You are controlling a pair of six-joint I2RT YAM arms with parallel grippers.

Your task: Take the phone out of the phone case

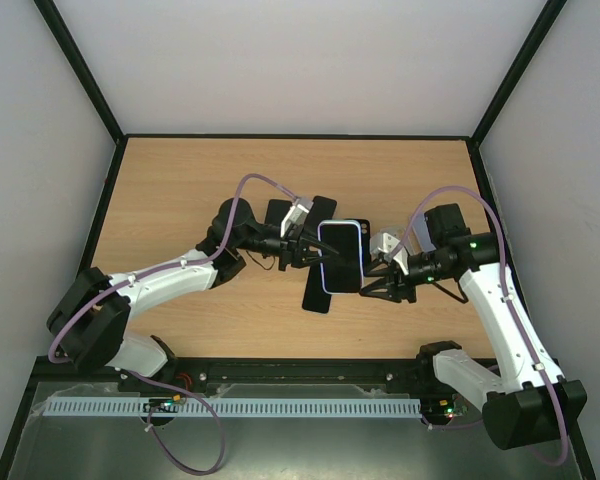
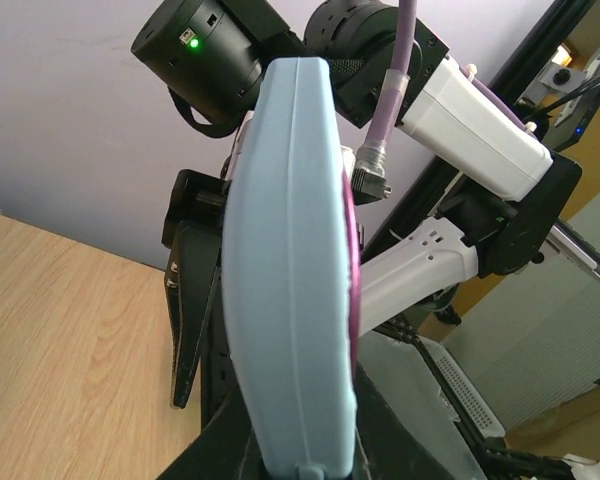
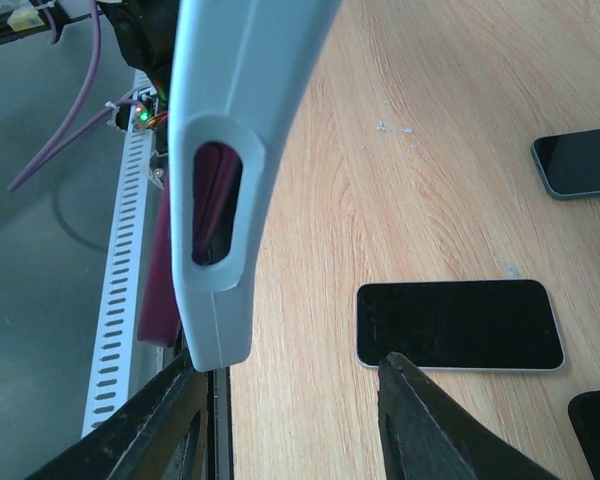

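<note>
The phone case (image 1: 341,287) is pale blue and is held in the air over the middle of the table, screen side up. The phone (image 1: 340,254) sits inside it, its magenta body (image 2: 352,262) showing along one edge and through the camera cut-out (image 3: 212,205). My left gripper (image 1: 310,252) is shut on the case's left edge (image 2: 290,300), with the dark jaws pressed on both sides at the bottom of the left wrist view. My right gripper (image 1: 383,283) stands open at the case's right near corner. That corner (image 3: 215,335) hangs just inside the left finger (image 3: 165,425), and the other finger (image 3: 425,425) is well apart.
Loose phones lie on the wooden table under the held case: a black one (image 1: 317,291) below it and three dark ones (image 1: 278,213) (image 1: 323,209) behind. The right wrist view shows a white-rimmed black phone (image 3: 460,325), a teal one (image 3: 578,165) and the table's near rail (image 3: 120,300).
</note>
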